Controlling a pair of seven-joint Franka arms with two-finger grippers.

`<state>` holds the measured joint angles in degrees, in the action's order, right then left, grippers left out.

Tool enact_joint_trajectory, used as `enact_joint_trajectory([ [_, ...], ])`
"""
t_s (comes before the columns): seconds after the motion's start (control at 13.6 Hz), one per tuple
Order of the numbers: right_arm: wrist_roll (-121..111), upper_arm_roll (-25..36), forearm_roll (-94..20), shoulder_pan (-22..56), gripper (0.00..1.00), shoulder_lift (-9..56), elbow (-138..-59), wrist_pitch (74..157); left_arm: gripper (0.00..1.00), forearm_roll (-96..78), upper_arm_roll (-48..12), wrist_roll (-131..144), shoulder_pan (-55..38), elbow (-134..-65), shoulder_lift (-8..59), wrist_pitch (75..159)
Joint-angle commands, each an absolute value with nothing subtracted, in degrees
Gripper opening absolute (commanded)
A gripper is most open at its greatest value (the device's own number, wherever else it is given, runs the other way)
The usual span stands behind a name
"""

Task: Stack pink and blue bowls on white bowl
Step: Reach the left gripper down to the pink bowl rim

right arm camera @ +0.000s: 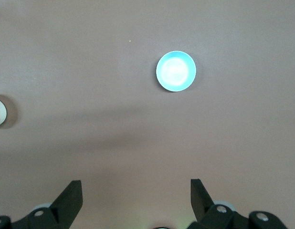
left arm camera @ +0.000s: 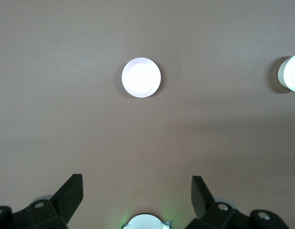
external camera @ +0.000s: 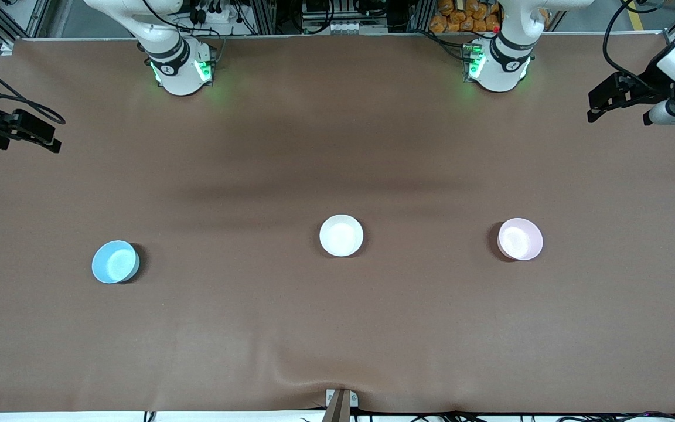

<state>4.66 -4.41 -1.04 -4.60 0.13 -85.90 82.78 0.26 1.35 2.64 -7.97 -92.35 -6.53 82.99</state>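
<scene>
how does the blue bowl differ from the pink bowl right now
The blue bowl is light sky blue; the pink bowl is pale pink with a whitish sheen. The blue bowl sits toward the right arm's end of the table, the pink bowl toward the left arm's end, with the white bowl between them. The blue bowl lies slightly nearer the front camera. Both look the same size, upright, empty and untouched.
</scene>
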Motion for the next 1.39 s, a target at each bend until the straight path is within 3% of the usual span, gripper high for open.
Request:
enact_joint_trajectory([
  [0.0, 5.6, -4.4, -1.1, -4.5, 1.0, -0.2, -85.4, 82.3, 1.0, 0.1, 1.4, 3.3, -8.3, -90.7, -5.5, 81.6],
  [0.88, 5.6, -4.4, -1.1, -4.6, 1.0, -0.2, -85.4, 82.2, 1.0, -0.3, 1.6, 3.3, -6.2, -93.5, 1.8, 84.1],
  [1.17, 5.6, -4.4, -1.1, -4.6, 1.0, -0.2, -85.5, 82.2, 1.0, -0.2, 1.5, 2.2, -3.6, -105.0, 1.8, 98.7],
  [1.32, 5.6, -4.4, -1.1, -4.7, 1.0, -0.1, -85.4, 82.2, 1.0, -0.5, 1.4, 2.0, -2.1, -111.9, 2.6, 109.9],
])
